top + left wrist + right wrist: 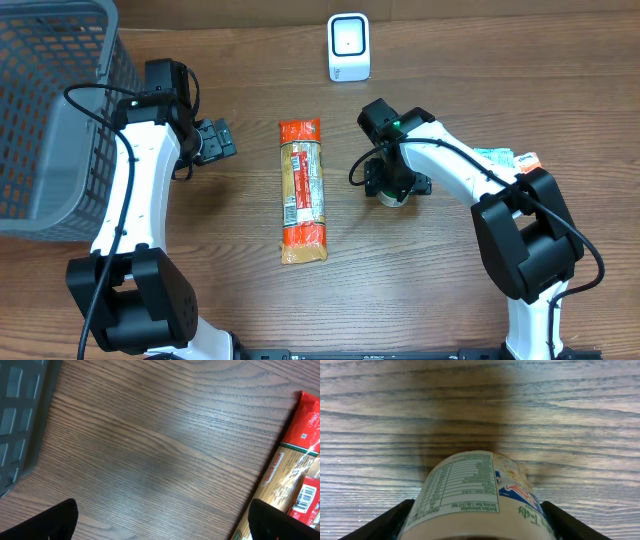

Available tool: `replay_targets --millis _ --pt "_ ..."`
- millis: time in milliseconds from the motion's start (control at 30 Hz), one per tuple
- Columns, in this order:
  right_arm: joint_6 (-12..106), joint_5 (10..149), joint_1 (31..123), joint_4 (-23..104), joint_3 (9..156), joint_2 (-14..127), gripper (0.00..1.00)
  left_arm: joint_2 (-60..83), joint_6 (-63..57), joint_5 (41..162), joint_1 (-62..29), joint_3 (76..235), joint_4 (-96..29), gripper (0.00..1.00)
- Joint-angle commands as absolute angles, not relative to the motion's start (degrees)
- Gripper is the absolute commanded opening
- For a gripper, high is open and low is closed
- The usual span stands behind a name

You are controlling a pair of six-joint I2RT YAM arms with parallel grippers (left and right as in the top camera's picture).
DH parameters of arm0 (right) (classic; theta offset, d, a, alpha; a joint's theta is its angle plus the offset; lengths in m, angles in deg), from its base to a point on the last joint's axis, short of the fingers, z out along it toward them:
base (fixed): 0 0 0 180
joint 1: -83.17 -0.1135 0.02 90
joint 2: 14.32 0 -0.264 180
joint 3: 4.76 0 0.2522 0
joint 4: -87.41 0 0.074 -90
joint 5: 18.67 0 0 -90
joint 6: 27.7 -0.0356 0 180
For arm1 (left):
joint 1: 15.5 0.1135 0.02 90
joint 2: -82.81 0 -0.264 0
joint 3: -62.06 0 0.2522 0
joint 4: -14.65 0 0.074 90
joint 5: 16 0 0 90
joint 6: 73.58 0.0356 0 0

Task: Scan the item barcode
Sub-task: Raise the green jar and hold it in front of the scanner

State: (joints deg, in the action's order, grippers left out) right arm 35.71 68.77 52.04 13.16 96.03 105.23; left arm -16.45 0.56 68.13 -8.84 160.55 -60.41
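Observation:
My right gripper (396,186) is shut on a cream-coloured round tub (392,196) right of the table's middle. In the right wrist view the tub (475,495) fills the space between both black fingers (385,522), showing its nutrition panel and a blue-and-red logo; no barcode shows on it. A dark shadow lies on the wood beyond it. The white scanner (348,47) stands at the back, apart from the tub. My left gripper (215,140) hangs open over bare wood (165,527), left of a long pasta packet (302,190).
A grey mesh basket (50,120) fills the far left; its edge (20,420) shows in the left wrist view. The pasta packet (295,480) carries a barcode label. More packaged goods (505,158) lie behind my right arm.

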Motion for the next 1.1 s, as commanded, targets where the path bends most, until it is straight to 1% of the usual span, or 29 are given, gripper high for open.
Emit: replay_targets --millis 0,100,133,333,367,400,433,633,767,867,1067 --pt "35.71 68.02 52.3 13.29 97.82 105.27 0.78 -16.15 1.85 67.6 -8.38 161.05 -60.3 1.0" --pt "35.71 68.0 52.3 13.05 97.82 105.27 0.64 -16.15 1.85 67.62 -8.45 161.05 -60.33 1.0" --pt "35.71 68.0 52.3 12.96 97.82 105.27 0.58 -16.15 1.85 67.6 -8.45 161.05 -60.33 1.0" --pt "35.98 68.0 52.3 12.61 98.91 105.27 0.42 -16.15 1.85 67.6 -8.42 161.05 -60.33 1.0" --pt "37.03 68.0 52.3 12.13 99.7 105.23 0.29 -16.15 1.85 67.6 -8.38 161.05 -60.33 1.0" --pt "37.29 67.96 52.3 11.3 100.73 105.16 0.21 -16.15 1.85 67.6 -8.38 161.05 -60.33 1.0" --pt "37.27 67.83 52.3 10.34 101.95 104.99 0.18 -16.15 1.85 67.6 -8.38 161.05 -60.33 1.0" --pt "39.91 67.8 52.3 5.68 109.8 102.5 0.18 -16.15 1.85 67.6 -8.38 161.05 -60.33 1.0" --pt "39.89 67.78 52.3 3.83 114.37 100.9 0.12 -16.15 1.85 67.6 -8.38 161.05 -60.33 1.0" --pt "39.89 67.8 52.3 3.45 116.9 100.27 0.09 -16.15 1.85 67.6 -8.38 161.05 -60.33 1.0" --pt "40.41 69.79 52.39 1.07 121.14 100.22 0.09 -16.15 1.85 67.6 -8.38 161.05 -60.33 1.0"
